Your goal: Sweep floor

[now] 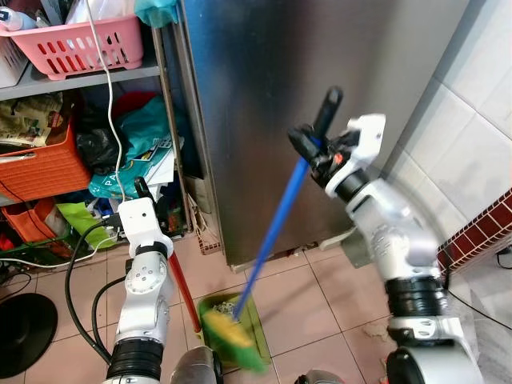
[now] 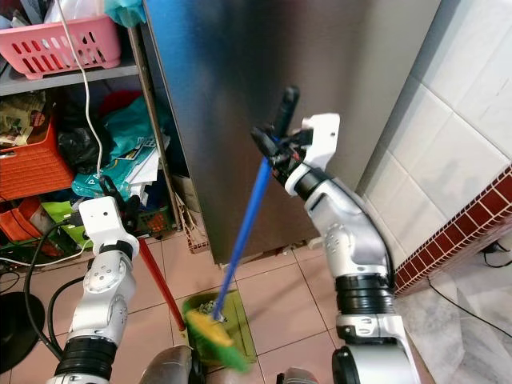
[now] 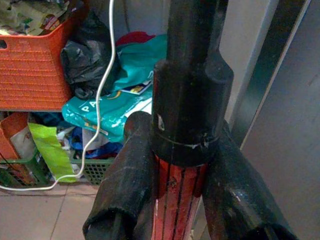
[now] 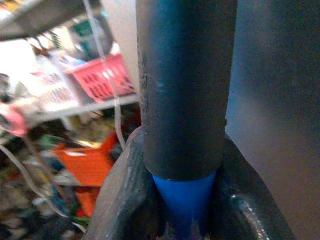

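Observation:
My right gripper (image 1: pixel 314 149) is shut on a broom's blue handle (image 1: pixel 276 232) just below its black grip (image 4: pixel 185 75), in front of the fridge. The broom slants down to a blurred yellow-green head (image 1: pixel 232 340) over a green dustpan (image 1: pixel 254 318) on the floor tiles. My left gripper (image 1: pixel 144 192) is shut on the dustpan's upright red handle (image 1: pixel 183 290), under its black cap (image 3: pixel 192 100). In the left wrist view, black fingers (image 3: pixel 127 175) press the red shaft from both sides. The right wrist view has fingers (image 4: pixel 125 195) clamping the blue shaft (image 4: pixel 185 200).
A tall steel fridge (image 1: pixel 304 80) stands straight ahead and a white tiled wall (image 1: pixel 480 104) runs on the right. On the left, a cluttered shelf holds a pink basket (image 1: pixel 76 44), an orange basket (image 1: pixel 40 164), bags and a hanging white cable (image 1: pixel 112 120). A black round base (image 1: pixel 20 332) lies at floor left.

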`<state>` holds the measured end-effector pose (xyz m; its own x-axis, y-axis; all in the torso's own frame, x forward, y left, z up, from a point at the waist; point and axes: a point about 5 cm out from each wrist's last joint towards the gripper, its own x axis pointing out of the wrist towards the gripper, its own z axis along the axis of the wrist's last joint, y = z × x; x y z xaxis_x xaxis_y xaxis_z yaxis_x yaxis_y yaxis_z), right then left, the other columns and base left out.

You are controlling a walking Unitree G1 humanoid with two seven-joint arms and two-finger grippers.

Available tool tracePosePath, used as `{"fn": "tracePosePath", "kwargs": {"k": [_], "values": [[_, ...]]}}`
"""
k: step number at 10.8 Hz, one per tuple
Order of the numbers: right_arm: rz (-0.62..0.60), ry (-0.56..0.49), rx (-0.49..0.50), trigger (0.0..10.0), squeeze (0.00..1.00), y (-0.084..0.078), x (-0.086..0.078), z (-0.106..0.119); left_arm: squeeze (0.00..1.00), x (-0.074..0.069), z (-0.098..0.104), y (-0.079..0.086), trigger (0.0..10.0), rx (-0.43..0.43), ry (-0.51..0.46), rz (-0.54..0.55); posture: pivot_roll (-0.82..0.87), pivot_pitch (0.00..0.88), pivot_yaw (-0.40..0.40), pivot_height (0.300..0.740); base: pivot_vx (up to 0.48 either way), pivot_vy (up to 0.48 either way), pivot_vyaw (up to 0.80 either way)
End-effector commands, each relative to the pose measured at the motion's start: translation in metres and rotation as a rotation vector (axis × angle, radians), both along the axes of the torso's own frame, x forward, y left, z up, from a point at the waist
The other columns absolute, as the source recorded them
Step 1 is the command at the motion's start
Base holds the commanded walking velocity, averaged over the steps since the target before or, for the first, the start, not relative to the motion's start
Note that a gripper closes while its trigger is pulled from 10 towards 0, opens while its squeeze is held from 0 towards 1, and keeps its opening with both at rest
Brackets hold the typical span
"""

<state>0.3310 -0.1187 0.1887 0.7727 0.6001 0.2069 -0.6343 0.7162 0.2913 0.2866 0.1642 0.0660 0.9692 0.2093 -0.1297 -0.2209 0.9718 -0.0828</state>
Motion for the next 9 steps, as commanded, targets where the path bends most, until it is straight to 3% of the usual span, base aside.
{"fn": "tracePosePath", "kwargs": {"k": [1,3,4,7,9], "values": [[0.057,-0.051,0.103,10.0,0.00,0.002,0.000,0.021,0.00,0.003,0.001,-0.012,10.0,-0.032,-0.001,-0.044,-0.07,0.035,0.036,0.740,0.000,0.000,0.00],[0.010,-0.050,0.176,10.0,0.00,-0.007,0.009,0.033,0.00,0.003,0.000,-0.012,10.0,-0.026,0.006,-0.051,-0.06,0.028,0.035,0.740,0.000,0.000,0.00],[-0.144,-0.068,0.103,10.0,0.00,-0.016,0.018,0.028,0.00,0.003,0.002,-0.015,10.0,-0.037,-0.008,-0.085,-0.06,0.025,0.031,0.740,0.000,0.000,0.00],[-0.338,-0.143,-0.053,10.0,0.00,-0.024,0.021,0.024,0.00,0.002,0.004,-0.015,10.0,-0.020,-0.020,-0.093,-0.06,0.026,0.029,0.740,0.000,0.000,0.00],[-0.489,-0.201,-0.131,10.0,0.00,-0.040,0.026,0.027,0.00,0.002,0.003,-0.016,10.0,-0.028,-0.014,-0.101,-0.06,0.026,0.026,0.740,0.000,0.000,0.00]]}}
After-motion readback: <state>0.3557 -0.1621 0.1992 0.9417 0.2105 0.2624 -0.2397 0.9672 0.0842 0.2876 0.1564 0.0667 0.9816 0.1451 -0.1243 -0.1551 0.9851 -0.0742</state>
